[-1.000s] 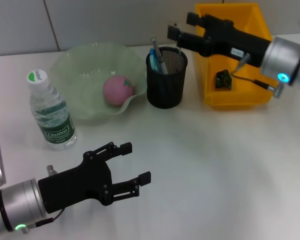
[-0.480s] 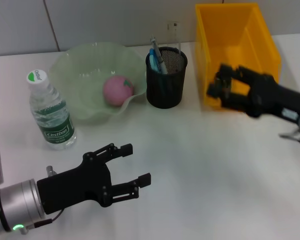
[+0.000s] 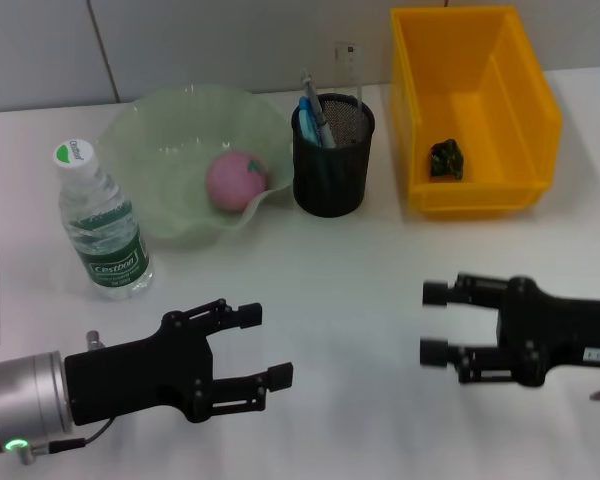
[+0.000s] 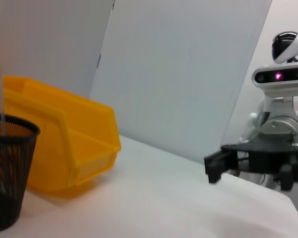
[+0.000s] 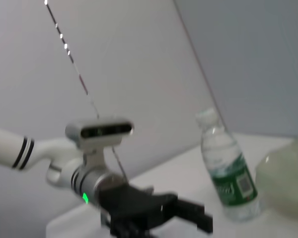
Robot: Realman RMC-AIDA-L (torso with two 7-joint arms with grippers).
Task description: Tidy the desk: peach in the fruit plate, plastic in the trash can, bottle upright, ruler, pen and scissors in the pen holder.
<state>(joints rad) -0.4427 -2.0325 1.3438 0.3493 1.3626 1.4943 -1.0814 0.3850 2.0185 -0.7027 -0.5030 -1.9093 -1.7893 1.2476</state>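
Now your right claw (image 3: 426, 323) has swung back from the bin (image 3: 525, 190), open and empty (plastic (image 3: 446, 160) dropped inside), so tidying looks finished.

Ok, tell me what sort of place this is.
Probably a staged desk in a robot lab, not a real office: a plain white table against bare wall panels, with a mesh pen holder, a yellow bin serving as trash can, and the robot's own white arms reaching over the table.
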